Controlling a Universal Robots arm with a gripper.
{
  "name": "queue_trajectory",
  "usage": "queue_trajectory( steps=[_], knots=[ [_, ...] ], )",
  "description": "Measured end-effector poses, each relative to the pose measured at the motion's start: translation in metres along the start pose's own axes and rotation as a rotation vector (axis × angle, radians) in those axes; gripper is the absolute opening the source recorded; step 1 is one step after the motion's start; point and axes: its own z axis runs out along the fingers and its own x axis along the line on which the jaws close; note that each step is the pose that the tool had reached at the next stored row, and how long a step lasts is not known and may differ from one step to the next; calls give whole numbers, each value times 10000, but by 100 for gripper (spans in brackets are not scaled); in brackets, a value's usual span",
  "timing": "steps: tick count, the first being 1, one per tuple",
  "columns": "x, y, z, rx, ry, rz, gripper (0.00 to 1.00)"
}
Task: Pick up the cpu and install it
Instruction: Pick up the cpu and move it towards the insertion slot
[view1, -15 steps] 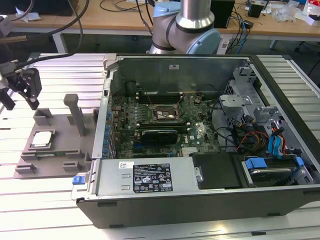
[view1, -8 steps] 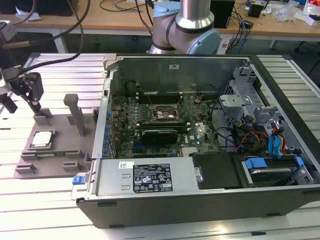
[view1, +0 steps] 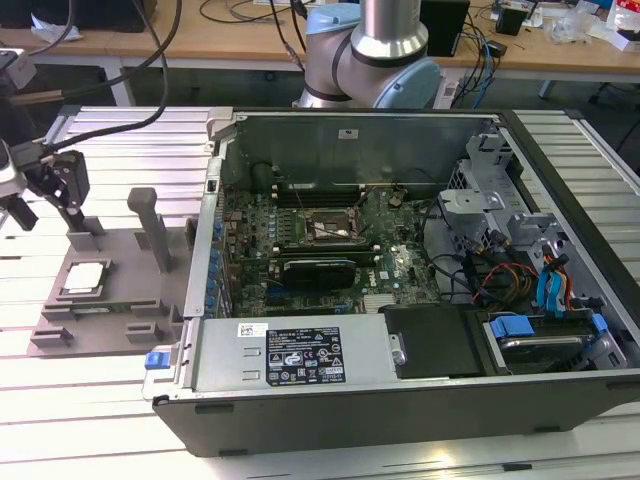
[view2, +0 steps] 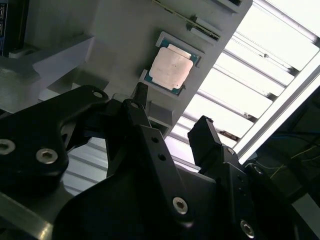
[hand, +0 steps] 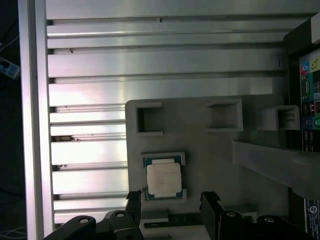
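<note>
Black, wide-spread gripper (hand: 171, 198) hovers over the square, pale-metal cpu (hand: 163, 179).

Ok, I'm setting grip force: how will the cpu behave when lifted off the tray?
The cpu is a thin flat square with a metal top: probably stiff and light. It lies flat in a framed seat on the tray, so it likely won't roll or slide when nudged. Its thin edges give the open gripper little to hold; it may slip.

Most of the arm (view1: 385, 35) off-frame
</note>
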Motion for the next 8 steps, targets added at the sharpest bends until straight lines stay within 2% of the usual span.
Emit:
queue_trajectory(
  steps=[1, 8],
  knots=[
    [1, 0, 24, 0, 0, 0, 60],
    [2, 0, 77, 0, 0, 0, 60]
  ],
)
